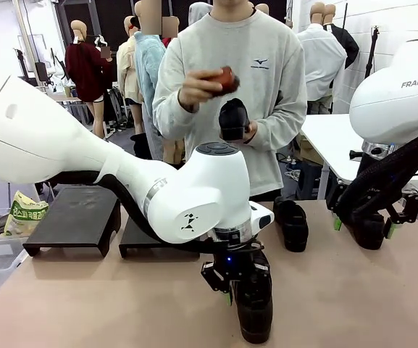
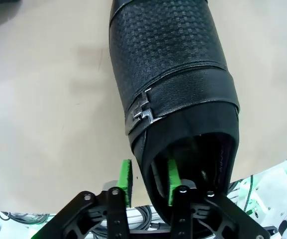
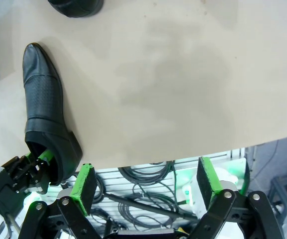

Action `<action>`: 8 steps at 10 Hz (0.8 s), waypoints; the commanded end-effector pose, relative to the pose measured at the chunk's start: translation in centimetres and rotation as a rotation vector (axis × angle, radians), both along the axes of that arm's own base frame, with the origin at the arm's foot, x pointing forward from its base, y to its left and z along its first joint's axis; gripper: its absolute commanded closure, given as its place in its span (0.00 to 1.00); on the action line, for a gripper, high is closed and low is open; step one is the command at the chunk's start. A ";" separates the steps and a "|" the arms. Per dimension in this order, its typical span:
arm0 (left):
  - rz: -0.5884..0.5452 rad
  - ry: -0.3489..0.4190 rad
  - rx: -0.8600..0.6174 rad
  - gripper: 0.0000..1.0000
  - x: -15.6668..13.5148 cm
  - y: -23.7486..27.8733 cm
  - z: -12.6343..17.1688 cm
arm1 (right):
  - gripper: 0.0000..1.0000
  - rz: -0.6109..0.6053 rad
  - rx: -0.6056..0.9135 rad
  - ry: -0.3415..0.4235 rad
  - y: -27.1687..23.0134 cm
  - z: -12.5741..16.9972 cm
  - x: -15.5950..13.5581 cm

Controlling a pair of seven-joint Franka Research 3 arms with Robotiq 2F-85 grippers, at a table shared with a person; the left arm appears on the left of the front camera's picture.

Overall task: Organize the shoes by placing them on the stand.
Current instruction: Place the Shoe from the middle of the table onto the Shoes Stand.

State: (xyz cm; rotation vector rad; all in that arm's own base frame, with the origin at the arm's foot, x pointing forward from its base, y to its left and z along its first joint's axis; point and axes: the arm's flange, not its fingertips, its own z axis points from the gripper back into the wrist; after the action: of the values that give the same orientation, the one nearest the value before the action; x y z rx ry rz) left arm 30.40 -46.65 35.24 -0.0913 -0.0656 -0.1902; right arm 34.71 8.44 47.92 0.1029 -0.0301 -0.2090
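Observation:
A black shoe lies on the table at the front centre, and its textured toe points away from the wrist. My left gripper straddles the shoe's heel wall, one green pad inside the opening and one outside. Whether the pads press the wall is unclear. A second shoe rests on the table farther back. The person holds a third shoe in one hand. The black stand sits at the left. My right gripper hangs open and empty at the table's right side.
A lower black stand piece lies behind my left arm. The person's other hand holds a small brown block. The right wrist view shows the gripped shoe, another shoe's heel and cables below the table edge. A bin with a bag stands at far left.

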 end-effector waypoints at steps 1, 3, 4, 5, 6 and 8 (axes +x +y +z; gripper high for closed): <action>0.017 -0.010 0.005 1.00 0.1 -1.0 -0.1 | 0.00 0.004 -0.009 -0.001 0.0 0.1 0.3; 0.019 -0.008 0.001 1.00 0.0 -1.0 -0.1 | 0.00 0.004 -0.009 -0.001 0.0 0.1 0.3; 0.021 -0.008 -0.001 1.00 0.0 -0.9 -0.1 | 0.00 0.004 -0.009 -0.001 0.0 0.1 0.3; 0.021 -0.008 -0.006 1.00 0.0 -0.9 -0.1 | 0.00 0.004 -0.009 -0.001 0.0 0.1 0.3; 0.021 -0.013 -0.012 1.00 -0.2 -0.7 0.1 | 0.00 0.004 -0.009 -0.001 0.0 0.1 0.3; -0.001 0.001 0.000 1.00 0.0 -0.1 0.0 | 0.00 0.004 -0.009 -0.001 0.0 0.1 0.3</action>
State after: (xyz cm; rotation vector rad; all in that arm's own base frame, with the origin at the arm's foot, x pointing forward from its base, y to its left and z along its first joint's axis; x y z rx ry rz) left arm 30.23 -46.68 35.46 -0.0862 -0.0616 -0.1899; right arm 34.71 8.44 47.92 0.1030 -0.0301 -0.2090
